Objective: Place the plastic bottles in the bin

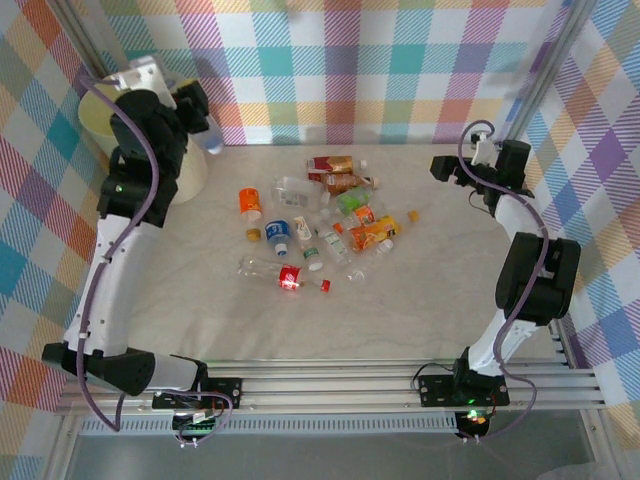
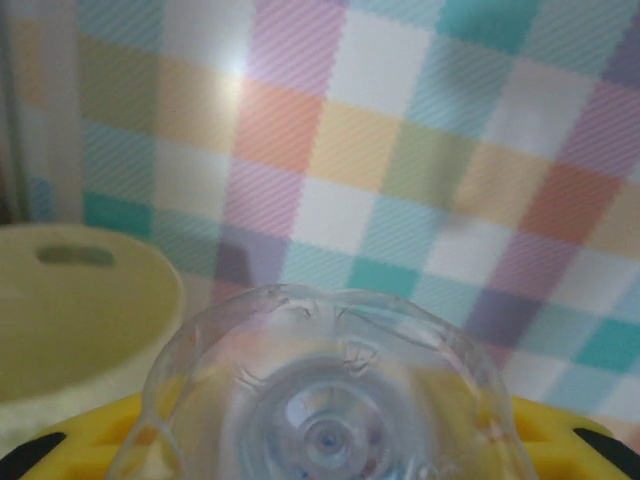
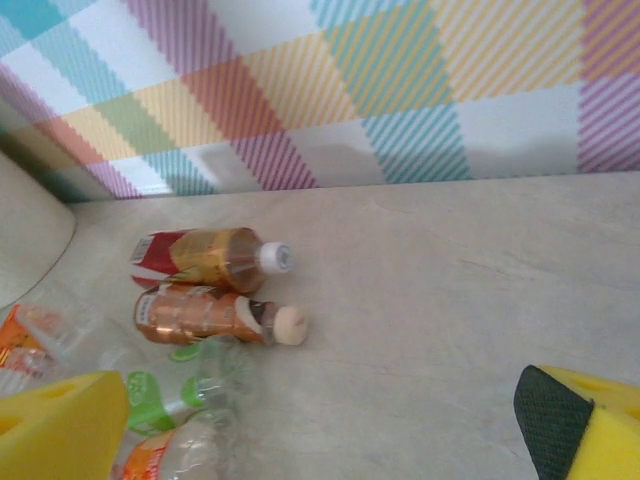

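Left jaws: clamped on clear bottle (image 2: 330,400) | right jaws: spread wide

Reared up at far left, left gripper (image 1: 197,112) clamped on a clear bottle (image 2: 322,405); reached far right, elbow folded, right gripper (image 1: 447,168) spread wide.

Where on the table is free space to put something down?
Free: the wide strip of beige table between the scattered small plastic bottles and the near metal rail; also the patch between the bottles and the black-and-white right arm. Crowded: the middle, and the back left by the round pale-yellow plastic bin.
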